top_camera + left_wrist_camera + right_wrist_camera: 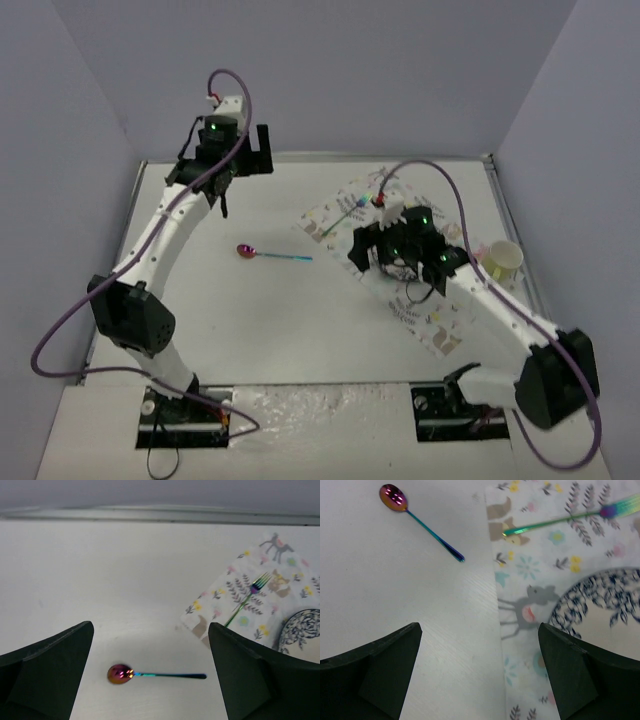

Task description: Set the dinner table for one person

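Left gripper (151, 626) and right gripper (480, 627) both hang spread and empty. The dinner table (300, 330) bears an animal-print cloth (530, 570) with plate (605, 605) and fork (560, 521); the spoon (155, 675) lies off it, on bare top. Likely next: pinch its thin handle squarely, fingers low, and carry it beside the plate. White surface, plain lilac walls (320, 80).

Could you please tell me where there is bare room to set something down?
Bare white tabletop lies between the iridescent metal spoon and the near edge. The pastel animal-print cloth is crowded: rainbow metal fork, blue-patterned plate, right gripper overhead.
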Available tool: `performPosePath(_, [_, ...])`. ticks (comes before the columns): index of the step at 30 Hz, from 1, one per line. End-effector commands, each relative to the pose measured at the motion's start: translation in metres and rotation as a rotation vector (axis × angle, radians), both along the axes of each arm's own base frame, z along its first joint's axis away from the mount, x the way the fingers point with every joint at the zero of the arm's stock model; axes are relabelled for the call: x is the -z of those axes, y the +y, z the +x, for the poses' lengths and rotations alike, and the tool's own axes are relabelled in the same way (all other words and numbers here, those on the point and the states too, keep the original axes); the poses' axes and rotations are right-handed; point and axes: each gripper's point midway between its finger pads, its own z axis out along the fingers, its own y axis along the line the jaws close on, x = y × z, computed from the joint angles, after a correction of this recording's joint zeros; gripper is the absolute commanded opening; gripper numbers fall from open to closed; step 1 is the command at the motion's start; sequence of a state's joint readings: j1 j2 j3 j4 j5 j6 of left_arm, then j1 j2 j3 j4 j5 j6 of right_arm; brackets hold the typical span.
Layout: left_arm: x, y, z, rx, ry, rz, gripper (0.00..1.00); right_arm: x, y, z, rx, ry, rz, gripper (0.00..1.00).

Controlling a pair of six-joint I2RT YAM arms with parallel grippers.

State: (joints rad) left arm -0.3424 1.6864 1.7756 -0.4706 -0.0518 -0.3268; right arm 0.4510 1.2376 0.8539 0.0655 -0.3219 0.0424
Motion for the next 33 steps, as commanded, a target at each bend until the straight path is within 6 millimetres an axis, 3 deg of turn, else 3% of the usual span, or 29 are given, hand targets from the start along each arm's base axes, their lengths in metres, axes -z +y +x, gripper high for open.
performPosePath(1, [-0.009,0.071,-0.049,-0.128,0.053,-0.043,0.97,-0.023,0.070,0.030,-0.211,-0.151,-0.074,0.99])
performPosePath(3, [-0.003,0.097,-0.073,-0.157,0.062,-0.020,0.97,0.002,0.093,0.036,-0.282,-0.124,-0.134,0.99])
performPosePath(6, [0.012,0.140,-0.098,-0.258,0.074,0.018,0.97,0.015,0.134,0.041,-0.384,-0.135,-0.192,0.97])
performPosePath(7, [0.004,0.148,-0.105,-0.288,0.045,0.025,0.97,0.020,0.141,0.047,-0.393,-0.129,-0.201,0.97])
performPosePath(11, [0.032,0.166,-0.122,-0.359,0.007,0.032,0.97,0.053,0.180,0.058,-0.509,-0.114,-0.265,0.92])
performPosePath(13, [0.043,0.175,-0.128,-0.390,0.025,0.047,0.97,0.053,0.195,0.066,-0.555,-0.139,-0.297,0.89])
performPosePath(14, [0.044,0.177,-0.129,-0.399,0.030,0.048,0.97,0.062,0.201,0.069,-0.571,-0.136,-0.315,0.87])
performPosePath(15, [0.044,0.178,-0.130,-0.405,0.032,0.047,0.97,0.074,0.206,0.072,-0.584,-0.129,-0.332,0.85])
performPosePath(21, [0.047,0.190,-0.129,-0.432,0.034,0.019,0.97,0.094,0.222,0.087,-0.640,-0.157,-0.376,0.74])
performPosePath(24, [0.048,0.193,-0.128,-0.436,0.038,-0.008,0.97,0.109,0.228,0.087,-0.674,-0.141,-0.380,0.64])
performPosePath(33, [0.046,0.196,-0.129,-0.440,0.030,-0.024,0.97,0.137,0.245,0.074,-0.745,-0.110,-0.394,0.51])
